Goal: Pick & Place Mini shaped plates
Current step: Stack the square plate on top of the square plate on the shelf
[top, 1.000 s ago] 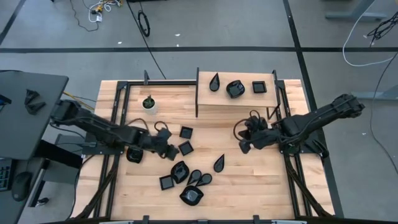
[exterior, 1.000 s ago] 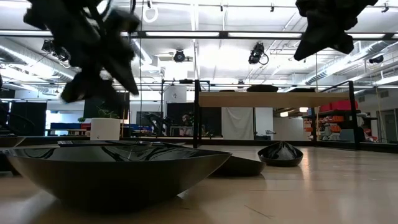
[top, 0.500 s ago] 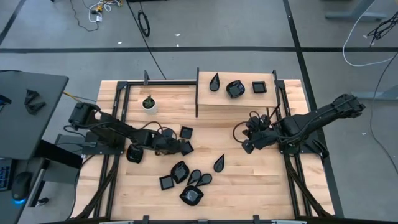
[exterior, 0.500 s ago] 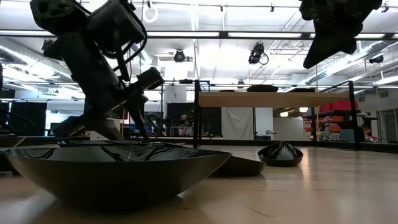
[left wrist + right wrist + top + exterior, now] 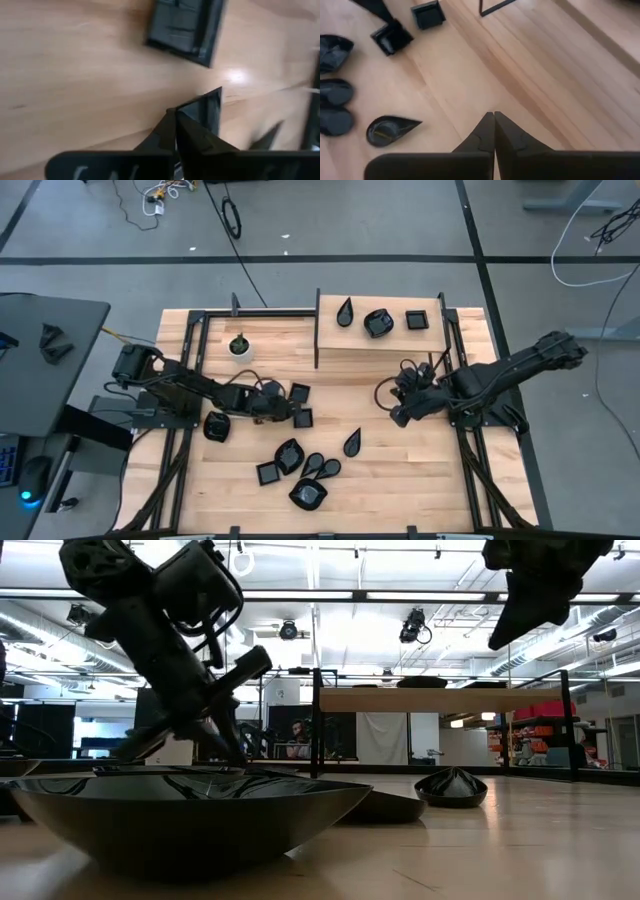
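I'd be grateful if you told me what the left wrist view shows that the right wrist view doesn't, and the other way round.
Only the left wrist view shows the left gripper, shut, its tips at the corner of a square plate. Only the right wrist view shows the right gripper, shut above bare table, and a teardrop plate. Both show the second square plate nearby.

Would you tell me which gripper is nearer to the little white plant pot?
The left. The left gripper is low among the square plates, not far from the plant pot. The right gripper hangs well across the table, below the raised shelf.
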You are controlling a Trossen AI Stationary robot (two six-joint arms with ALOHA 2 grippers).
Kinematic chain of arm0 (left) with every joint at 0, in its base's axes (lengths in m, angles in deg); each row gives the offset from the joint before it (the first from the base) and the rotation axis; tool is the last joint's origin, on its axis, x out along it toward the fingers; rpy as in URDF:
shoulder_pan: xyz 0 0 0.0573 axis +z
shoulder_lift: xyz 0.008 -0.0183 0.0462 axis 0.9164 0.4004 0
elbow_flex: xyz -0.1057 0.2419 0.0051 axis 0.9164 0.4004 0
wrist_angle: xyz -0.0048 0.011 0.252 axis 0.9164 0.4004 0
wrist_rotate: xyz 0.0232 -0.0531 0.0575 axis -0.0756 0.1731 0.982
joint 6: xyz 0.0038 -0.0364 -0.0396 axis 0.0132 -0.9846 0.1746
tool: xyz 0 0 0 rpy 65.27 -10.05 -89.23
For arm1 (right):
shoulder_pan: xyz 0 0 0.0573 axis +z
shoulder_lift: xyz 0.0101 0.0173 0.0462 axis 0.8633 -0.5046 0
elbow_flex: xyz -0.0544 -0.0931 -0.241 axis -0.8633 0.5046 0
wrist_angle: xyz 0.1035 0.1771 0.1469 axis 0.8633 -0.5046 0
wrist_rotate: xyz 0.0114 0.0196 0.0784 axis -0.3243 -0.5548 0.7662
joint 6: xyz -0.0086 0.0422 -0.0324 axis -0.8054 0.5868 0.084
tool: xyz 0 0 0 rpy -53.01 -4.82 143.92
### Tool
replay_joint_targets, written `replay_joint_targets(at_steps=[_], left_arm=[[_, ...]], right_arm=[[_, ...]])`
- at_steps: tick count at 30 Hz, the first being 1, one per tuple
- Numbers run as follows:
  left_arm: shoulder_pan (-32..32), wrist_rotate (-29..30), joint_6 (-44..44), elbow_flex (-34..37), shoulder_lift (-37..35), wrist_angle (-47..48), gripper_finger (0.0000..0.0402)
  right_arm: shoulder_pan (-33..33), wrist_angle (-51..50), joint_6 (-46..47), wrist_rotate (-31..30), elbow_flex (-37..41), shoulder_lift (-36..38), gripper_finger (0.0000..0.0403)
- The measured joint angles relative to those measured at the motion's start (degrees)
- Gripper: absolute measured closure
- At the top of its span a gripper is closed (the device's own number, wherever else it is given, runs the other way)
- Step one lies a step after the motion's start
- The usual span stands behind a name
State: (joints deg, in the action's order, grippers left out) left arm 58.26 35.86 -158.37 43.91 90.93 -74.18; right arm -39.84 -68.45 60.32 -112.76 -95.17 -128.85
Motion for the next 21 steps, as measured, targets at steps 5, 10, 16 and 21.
replay_joint_targets(at_steps=[5,10,16,21], left_arm=[[0.0,-0.57,2.01,-0.49,0.0,-3.49,0.0392],[1.16,-6.17,8.28,-7.18,0.0,-2.41,0.0397],[4.89,-13.46,18.08,-21.19,0.79,7.05,0.0398],[7.57,-20.27,22.81,-31.52,4.31,13.65,0.0398]], right_arm=[[-0.02,-0.48,-3.15,10.0,-0.55,2.39,0.0399],[-0.01,3.69,-16.6,20.33,-0.86,5.57,0.0399],[-0.61,18.58,-32.5,30.07,-0.95,5.53,0.039],[0.42,27.01,-49.39,34.13,-0.98,2.58,0.0349]])
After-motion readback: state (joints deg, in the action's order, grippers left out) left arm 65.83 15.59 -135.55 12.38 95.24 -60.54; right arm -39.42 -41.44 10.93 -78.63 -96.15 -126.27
